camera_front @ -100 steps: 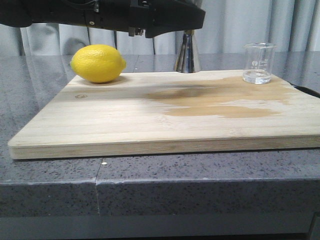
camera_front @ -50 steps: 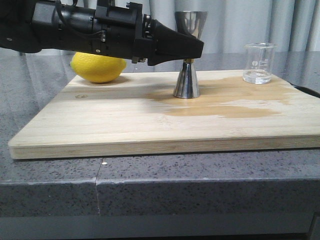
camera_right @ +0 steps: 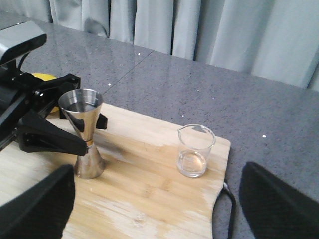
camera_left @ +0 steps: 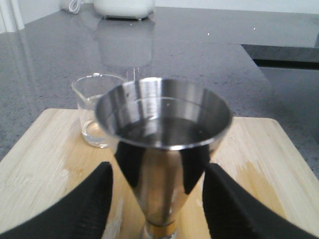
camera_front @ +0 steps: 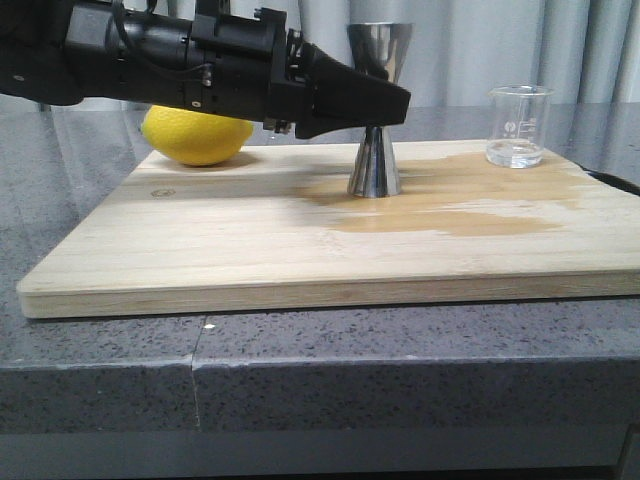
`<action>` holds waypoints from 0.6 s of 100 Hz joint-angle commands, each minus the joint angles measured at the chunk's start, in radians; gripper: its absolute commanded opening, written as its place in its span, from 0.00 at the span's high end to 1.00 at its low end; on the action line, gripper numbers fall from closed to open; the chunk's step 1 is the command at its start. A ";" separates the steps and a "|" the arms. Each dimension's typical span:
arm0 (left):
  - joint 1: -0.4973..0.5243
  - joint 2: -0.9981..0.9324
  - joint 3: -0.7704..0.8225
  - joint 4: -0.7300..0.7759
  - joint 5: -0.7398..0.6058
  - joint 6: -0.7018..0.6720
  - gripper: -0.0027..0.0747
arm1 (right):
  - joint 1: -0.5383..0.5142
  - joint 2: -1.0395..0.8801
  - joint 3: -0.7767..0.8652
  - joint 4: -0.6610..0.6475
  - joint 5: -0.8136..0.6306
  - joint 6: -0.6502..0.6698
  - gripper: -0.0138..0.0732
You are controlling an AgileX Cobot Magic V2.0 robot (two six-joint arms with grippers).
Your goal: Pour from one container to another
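Wooden board (camera_front: 250, 240), shiny hourglass jigger (camera_front: 376, 150)

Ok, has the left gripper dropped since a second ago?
Yes. The left gripper was above the lemon level, hiding the jigger top; now it straddles the jigger's waist, lower.

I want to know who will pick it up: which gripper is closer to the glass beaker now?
Left. The right gripper hangs open away from the beaker; the left gripper is closer, straddling the jigger.
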 commanded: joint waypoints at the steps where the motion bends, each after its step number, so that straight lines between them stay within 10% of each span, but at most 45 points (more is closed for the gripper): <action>1: 0.002 -0.083 -0.028 -0.010 -0.012 -0.060 0.37 | 0.000 -0.006 -0.060 0.023 0.000 0.002 0.15; 24: 0.002 -0.267 -0.032 0.424 -0.163 -0.448 0.37 | -0.045 -0.006 -0.190 -0.081 0.339 0.146 0.15; 60: 0.000 -0.718 -0.033 1.266 -0.105 -1.455 0.40 | -0.121 -0.004 -0.242 -0.228 0.670 0.261 0.15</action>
